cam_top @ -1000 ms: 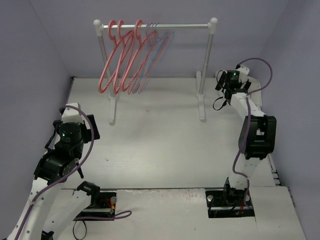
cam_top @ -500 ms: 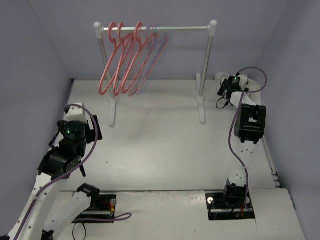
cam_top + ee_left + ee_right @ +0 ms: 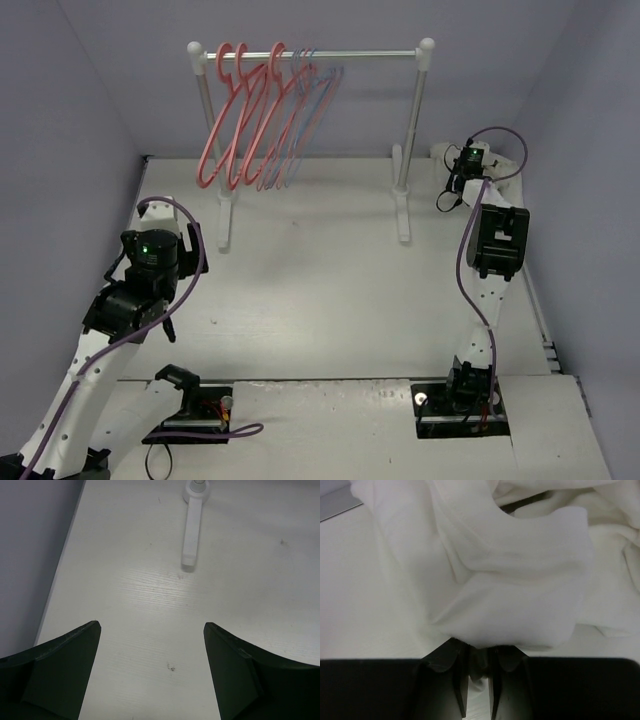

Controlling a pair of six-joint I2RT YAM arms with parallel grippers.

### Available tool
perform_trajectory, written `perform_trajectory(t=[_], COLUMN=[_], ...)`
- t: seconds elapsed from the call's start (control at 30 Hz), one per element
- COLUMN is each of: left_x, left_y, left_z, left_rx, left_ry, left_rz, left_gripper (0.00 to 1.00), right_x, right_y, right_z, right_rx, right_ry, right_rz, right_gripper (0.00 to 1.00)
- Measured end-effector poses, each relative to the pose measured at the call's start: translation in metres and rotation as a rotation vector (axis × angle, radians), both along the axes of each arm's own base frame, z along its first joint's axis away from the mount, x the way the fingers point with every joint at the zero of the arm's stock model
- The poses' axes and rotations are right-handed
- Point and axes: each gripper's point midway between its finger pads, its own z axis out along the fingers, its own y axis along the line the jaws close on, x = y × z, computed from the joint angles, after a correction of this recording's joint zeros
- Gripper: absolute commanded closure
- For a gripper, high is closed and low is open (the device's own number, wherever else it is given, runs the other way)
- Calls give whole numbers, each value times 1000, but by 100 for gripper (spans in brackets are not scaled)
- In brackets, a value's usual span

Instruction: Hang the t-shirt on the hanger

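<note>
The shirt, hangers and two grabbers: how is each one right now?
t-shirt: crumpled in a heap, one fold pinched.
right gripper: shut on the t-shirt.
left gripper: open, holding nothing.
hanger: hanging on the rail, bare.
pink hangers: hanging on the rail, bare.

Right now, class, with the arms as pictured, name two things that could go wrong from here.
1. The right fingers pinch only a thin edge fold of the bunched t-shirt, so it may slip out when lifted.
2. The blue hanger hangs close against the pink hangers, so the open left fingers could grab or knock a pink one instead.
</note>
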Motion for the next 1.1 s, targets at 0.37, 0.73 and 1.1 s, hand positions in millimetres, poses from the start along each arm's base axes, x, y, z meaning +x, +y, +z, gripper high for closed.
perform_trajectory(t=[0.37,0.73,1.1], left_x=[4,5,-4], left_y=[-3,-11,-24], left_z=[34,62,73], left_rx=[-15,-20,-62], left_ry=[-67,-123,-159], left_rz=[-25,-88,-176], left_gripper=[20,20,20], right_x=[-4,-192,-264], right_y=[16,101,314], right_z=[137,539,507], right_rx=[-61,-195,130], right_ry=[-156,-945,-917], right_rz=[129,390,1044], right_gripper=[100,100,96])
